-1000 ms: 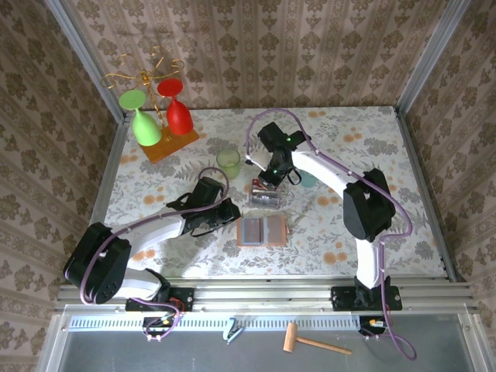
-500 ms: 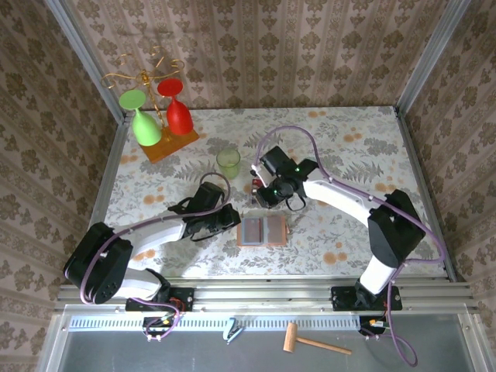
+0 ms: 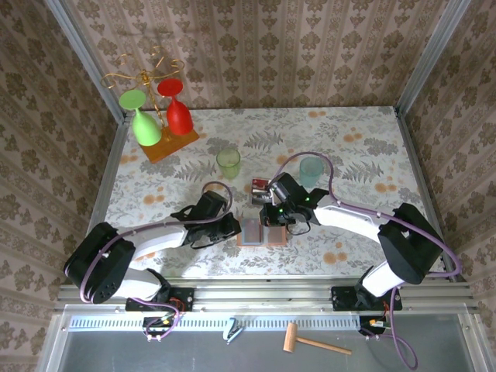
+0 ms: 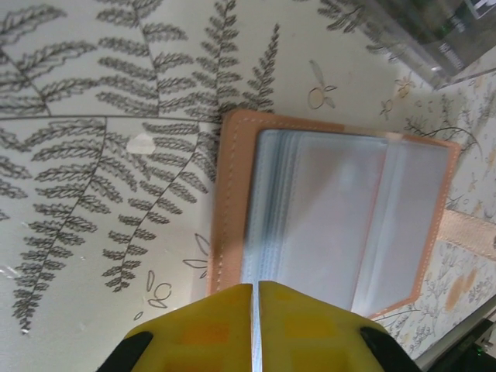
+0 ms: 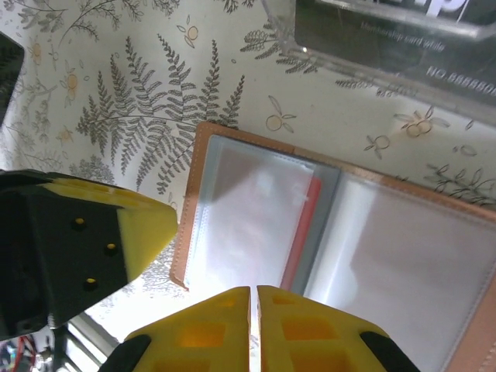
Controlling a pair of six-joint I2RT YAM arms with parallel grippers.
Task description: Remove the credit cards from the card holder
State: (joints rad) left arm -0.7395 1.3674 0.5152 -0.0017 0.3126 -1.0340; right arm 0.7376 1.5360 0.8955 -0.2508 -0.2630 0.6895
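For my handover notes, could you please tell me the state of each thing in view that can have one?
Salmon-pink leather-like folding card holder: open, flat on the table.
Red thin card: in a holder pocket, edge showing.
Silvery-grey card with dark markings: out, lying on the table.
Left end effector: shut, at the holder.
Right end effector: shut, over the holder.
Green wine glass: hanging upside down.
Red wine glass: hanging upside down.

1. A robot test cell dressed up as a home.
2. Patterned wallpaper panels [image 3: 256, 54] sit between bare aluminium posts [image 3: 425, 50].
3. A fern-print tablecloth [image 3: 364, 143] ends at a metal rail [image 3: 263, 291] — a wooden mallet [image 3: 314, 342] lies on the grey ledge [image 3: 116, 349] below.
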